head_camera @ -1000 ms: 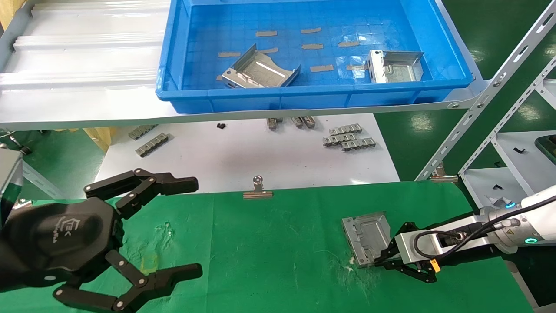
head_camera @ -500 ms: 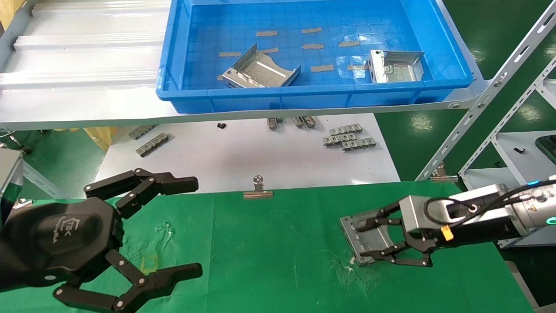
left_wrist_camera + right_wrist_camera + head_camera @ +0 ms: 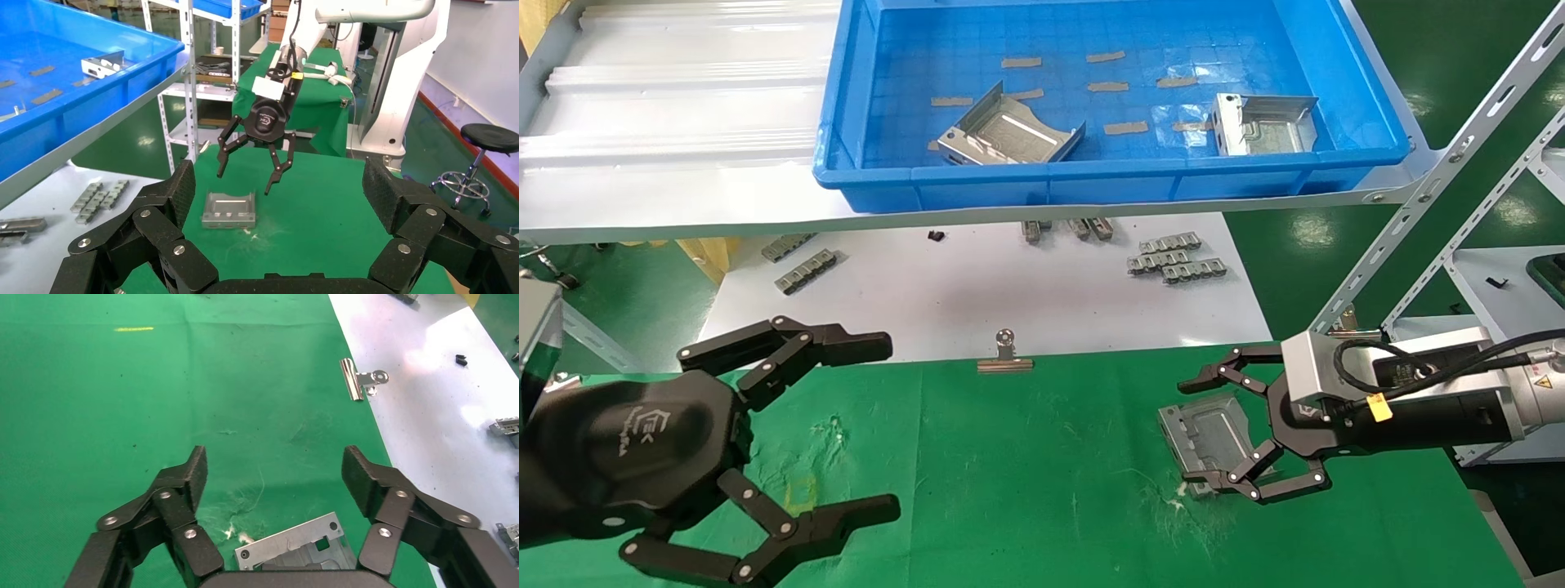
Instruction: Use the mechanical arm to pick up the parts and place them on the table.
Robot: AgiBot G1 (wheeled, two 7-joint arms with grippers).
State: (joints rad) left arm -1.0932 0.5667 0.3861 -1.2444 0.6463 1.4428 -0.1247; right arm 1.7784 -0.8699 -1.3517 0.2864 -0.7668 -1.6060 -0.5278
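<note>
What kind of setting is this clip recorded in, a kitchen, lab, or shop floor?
Most likely a factory or workshop test cell: stamped metal parts lie in a blue plastic tray on slotted-angle shelving, over a glossy green floor. One part lies on the green-cloth table beneath the open right gripper.

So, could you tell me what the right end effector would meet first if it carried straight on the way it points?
Probably the green-cloth table top: the open right end effector hangs above the part, aiming leftward over the table.

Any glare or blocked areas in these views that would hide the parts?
Head view: glare patches on the blue tray floor beside the right-hand part; both tray parts readable. Left wrist view: own left gripper fills the foreground. Right wrist view: right gripper base crops the placed part.
</note>
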